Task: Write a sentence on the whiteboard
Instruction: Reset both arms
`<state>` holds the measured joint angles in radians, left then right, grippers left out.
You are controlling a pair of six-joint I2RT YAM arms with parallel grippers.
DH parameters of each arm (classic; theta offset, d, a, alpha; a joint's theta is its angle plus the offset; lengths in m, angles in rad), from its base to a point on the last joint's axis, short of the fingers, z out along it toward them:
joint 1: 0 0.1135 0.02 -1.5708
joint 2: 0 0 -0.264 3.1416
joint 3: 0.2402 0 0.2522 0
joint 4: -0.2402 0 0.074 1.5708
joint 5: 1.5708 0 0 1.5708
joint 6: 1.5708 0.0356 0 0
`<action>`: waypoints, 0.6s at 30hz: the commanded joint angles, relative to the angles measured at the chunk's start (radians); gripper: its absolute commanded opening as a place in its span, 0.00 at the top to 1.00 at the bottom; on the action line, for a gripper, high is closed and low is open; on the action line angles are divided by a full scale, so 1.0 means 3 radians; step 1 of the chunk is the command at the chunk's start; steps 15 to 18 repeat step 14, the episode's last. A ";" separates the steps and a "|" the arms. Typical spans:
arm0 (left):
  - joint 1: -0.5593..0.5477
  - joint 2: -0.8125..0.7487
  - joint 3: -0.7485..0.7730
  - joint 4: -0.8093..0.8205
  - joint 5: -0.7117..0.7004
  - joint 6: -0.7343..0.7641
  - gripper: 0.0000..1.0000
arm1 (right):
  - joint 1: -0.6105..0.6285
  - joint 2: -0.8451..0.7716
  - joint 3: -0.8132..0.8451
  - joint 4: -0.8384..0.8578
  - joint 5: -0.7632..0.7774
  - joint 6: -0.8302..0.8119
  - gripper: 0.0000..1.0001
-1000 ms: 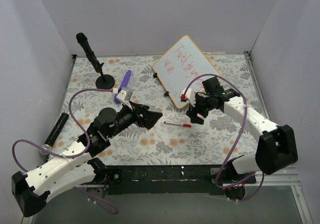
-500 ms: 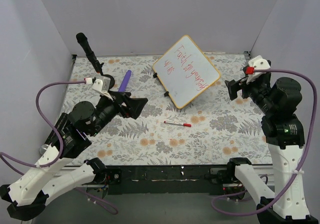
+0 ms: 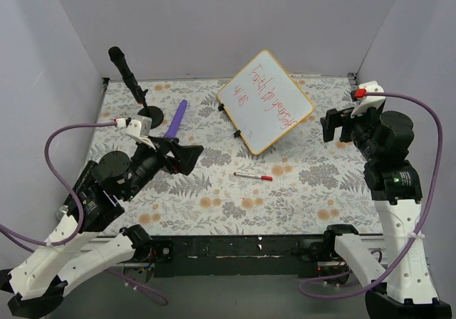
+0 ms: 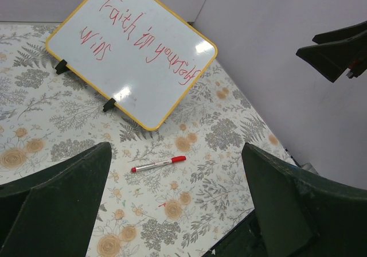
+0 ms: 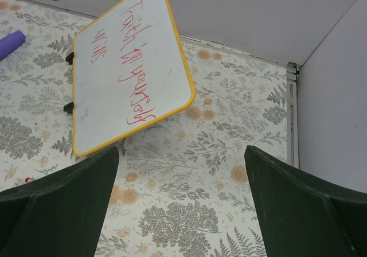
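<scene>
Now that both my arms have pulled back from the whiteboard (image 3: 260, 130), my left gripper (image 3: 187, 157) and right gripper (image 3: 332, 128) hang spread and empty to either side; the red marker (image 3: 253, 176) lies loose just before it, and the sentence (image 3: 274, 97) across it looks finished to me.

plain pale lilac-grey walls (image 3: 214, 20) enclose a table (image 3: 235, 205) covered in a floral, fern-patterned cloth.

Whiteboard (image 3: 265, 101) yellow-rimmed, propped tilted on black feet; red sentence (image 4: 150, 34) "Faith in yourself wins".
</scene>
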<state>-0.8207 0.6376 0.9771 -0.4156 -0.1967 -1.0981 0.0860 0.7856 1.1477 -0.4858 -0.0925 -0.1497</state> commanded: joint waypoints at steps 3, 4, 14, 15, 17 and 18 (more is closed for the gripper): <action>0.0016 -0.0095 -0.0148 -0.0016 -0.0096 -0.0021 0.02 | -0.0011 -0.0037 -0.0088 0.0244 0.0124 0.0116 0.02; 0.0016 -0.0095 -0.0174 0.0015 -0.0101 -0.0021 0.02 | -0.0006 -0.0042 -0.0113 0.0244 0.0124 0.0116 0.02; 0.0016 -0.0050 -0.0271 0.0164 -0.0173 0.0045 0.02 | -0.0011 -0.0001 -0.0241 0.0315 0.0176 0.0039 0.02; 0.0016 -0.0050 -0.0271 0.0164 -0.0173 0.0045 0.02 | -0.0011 -0.0001 -0.0241 0.0315 0.0176 0.0039 0.02; 0.0016 -0.0050 -0.0271 0.0164 -0.0173 0.0045 0.02 | -0.0011 -0.0001 -0.0241 0.0315 0.0176 0.0039 0.02; 0.0016 -0.0050 -0.0271 0.0164 -0.0173 0.0045 0.02 | -0.0011 -0.0001 -0.0241 0.0315 0.0176 0.0039 0.02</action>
